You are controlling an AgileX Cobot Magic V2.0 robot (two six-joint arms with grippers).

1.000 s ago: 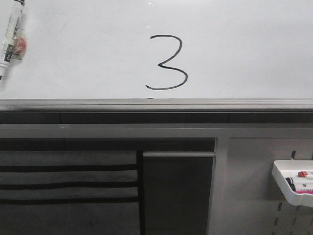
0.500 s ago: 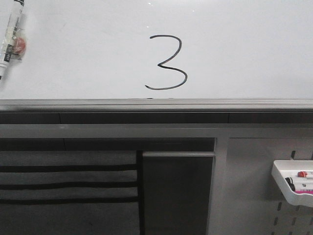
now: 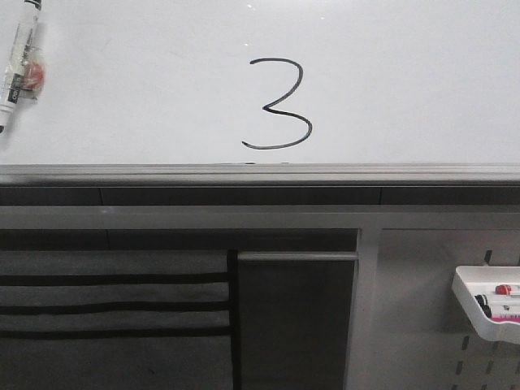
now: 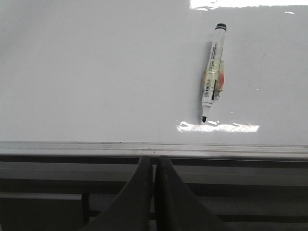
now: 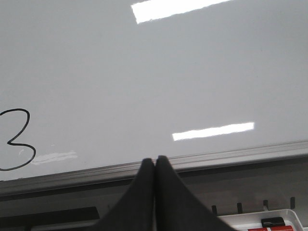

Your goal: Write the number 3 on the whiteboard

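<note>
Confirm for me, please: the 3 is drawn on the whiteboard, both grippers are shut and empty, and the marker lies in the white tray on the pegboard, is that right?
Not quite. The marker that shows at the board's left side sits on the whiteboard itself, as the left wrist view shows. The rest holds: the number 3 is drawn, and the left gripper and right gripper are shut and empty.

The number 3 (image 3: 278, 104) is thin black line on the glossy white whiteboard (image 3: 406, 81) — its rail (image 3: 260, 173) grey.
</note>
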